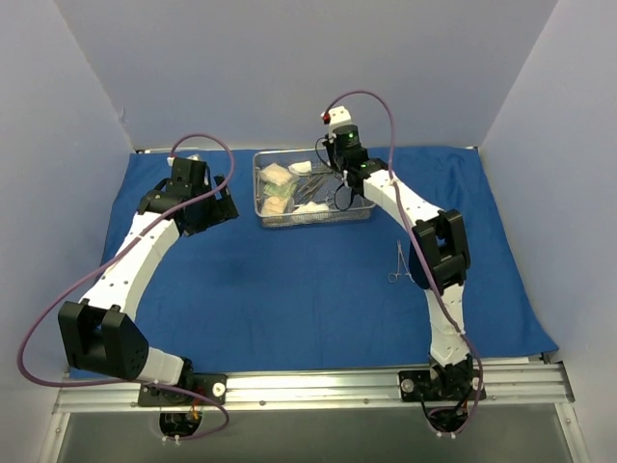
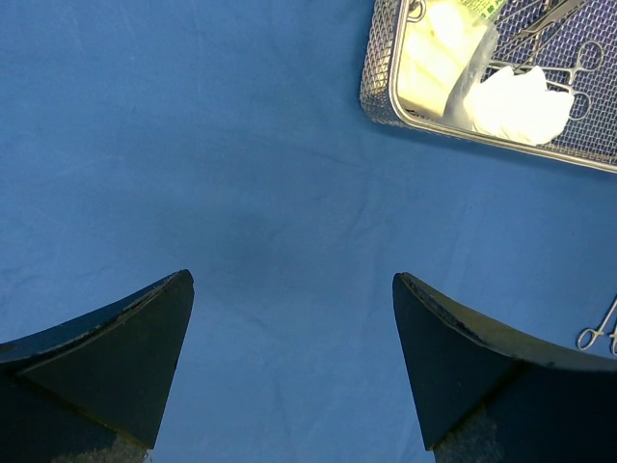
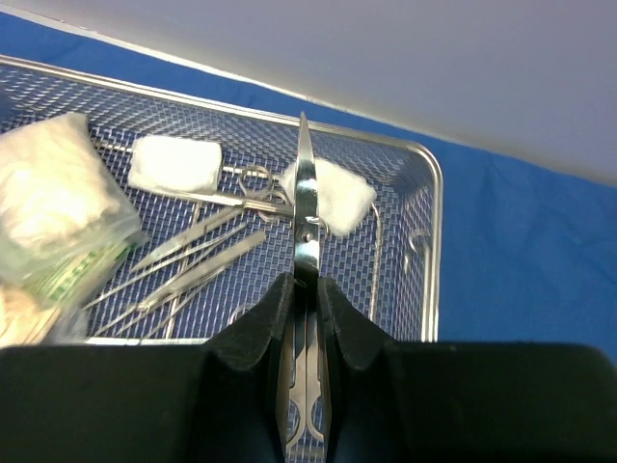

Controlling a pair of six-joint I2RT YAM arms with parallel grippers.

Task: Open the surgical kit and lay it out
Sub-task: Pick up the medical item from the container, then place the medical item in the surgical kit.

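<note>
Left pincer point(image 2: 289, 280) gapes wide (arm bent); right pincer point(image 3: 306, 283) pinches what seem scissors point(image 3: 305, 193).

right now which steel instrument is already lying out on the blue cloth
The ring-handled instrument, lying alone on the cloth right of centre. The others lie in the mesh tray, and the scissors are pinched in the right fingers.
</note>
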